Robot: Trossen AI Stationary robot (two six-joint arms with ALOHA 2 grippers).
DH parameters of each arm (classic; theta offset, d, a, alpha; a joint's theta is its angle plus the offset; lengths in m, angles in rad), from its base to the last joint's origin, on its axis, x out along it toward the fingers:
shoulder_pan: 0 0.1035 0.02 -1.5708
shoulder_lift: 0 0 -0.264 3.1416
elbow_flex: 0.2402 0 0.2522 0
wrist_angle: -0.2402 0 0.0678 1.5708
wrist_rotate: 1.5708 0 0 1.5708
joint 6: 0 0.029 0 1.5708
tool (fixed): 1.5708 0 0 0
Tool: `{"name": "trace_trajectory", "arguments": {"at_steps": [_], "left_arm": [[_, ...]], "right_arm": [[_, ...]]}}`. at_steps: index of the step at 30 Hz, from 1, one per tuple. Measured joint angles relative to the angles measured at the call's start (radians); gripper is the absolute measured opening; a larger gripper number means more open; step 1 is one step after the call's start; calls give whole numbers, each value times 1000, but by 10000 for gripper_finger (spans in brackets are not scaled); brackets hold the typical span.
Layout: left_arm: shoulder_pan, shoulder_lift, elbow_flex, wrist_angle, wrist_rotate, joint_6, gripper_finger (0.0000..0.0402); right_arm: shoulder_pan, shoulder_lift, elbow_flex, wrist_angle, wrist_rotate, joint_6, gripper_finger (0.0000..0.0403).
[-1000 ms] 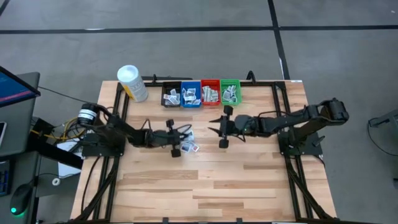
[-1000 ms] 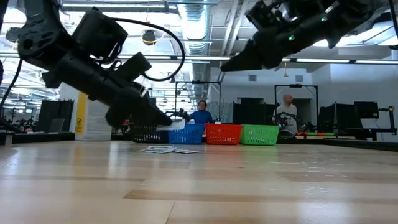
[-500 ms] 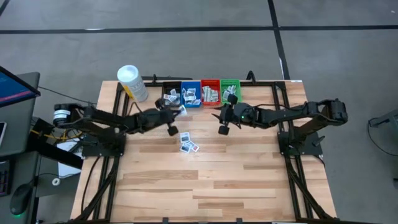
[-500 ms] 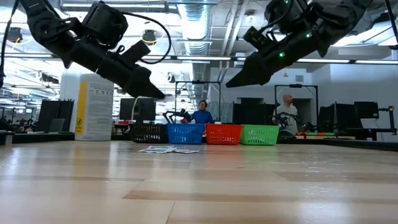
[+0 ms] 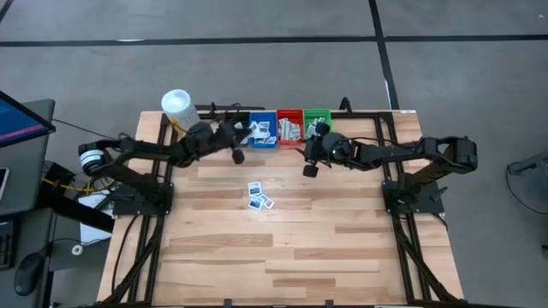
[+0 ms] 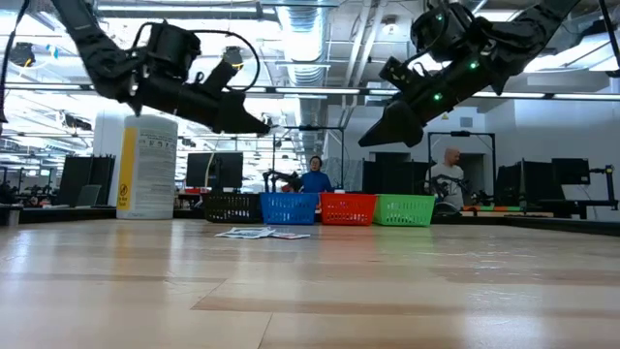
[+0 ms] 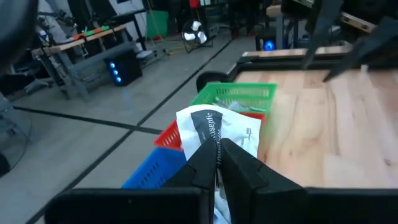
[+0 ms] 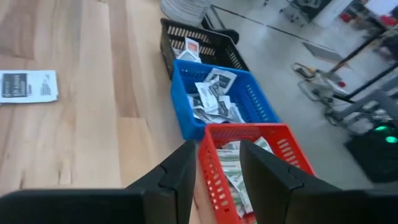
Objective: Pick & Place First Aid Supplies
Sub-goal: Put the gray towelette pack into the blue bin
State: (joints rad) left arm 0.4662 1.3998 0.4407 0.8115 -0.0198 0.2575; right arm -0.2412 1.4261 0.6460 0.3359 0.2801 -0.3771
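Observation:
My left gripper [image 5: 245, 133] hangs above the black bin [image 5: 231, 137] and the blue bin [image 5: 263, 137] at the table's far edge, shut on a white packet with dark print [image 7: 217, 127]. My right gripper [image 5: 309, 157] hovers open just in front of the red bin [image 5: 289, 128] and the green bin [image 5: 318, 122], with nothing between its fingers [image 8: 180, 174]. Each bin holds several packets. A few loose packets [image 5: 259, 195] lie flat on the wood mid-table. My left gripper pinches the white packet between its two fingers at the packet's near edge [image 7: 216, 148]. The fingers run almost level, coming from the table's left. The rest of the packet stands out past the fingertips, lifted clear above the bins.
A white-capped white container [image 5: 180, 111] stands on the table's far left, beside the black bin. The four bins sit side by side along the far edge. Bare wood stretches from the loose packets to the near edge [image 5: 282, 274].
My left gripper, still shut, has risen from beside the loose packets and swung toward the far edge, carrying one white packet clear of the table to above the bins. My right gripper has moved toward the far edge, closer to the red and green bins.

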Motion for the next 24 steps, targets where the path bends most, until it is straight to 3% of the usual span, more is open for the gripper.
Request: {"name": "trace_trajectory", "arguments": {"at_steps": [9,15,24], "left_arm": [[92,235,192,-2,119,22,20],[147,301,276,-53,119,36,20],[169,303,293,-63,155,28,24]], "right_arm": [[-146,1,0,16,-309,0,118],[-206,2,0,8,-339,0,118],[-262,2,0,-6,-339,0,118]]}}
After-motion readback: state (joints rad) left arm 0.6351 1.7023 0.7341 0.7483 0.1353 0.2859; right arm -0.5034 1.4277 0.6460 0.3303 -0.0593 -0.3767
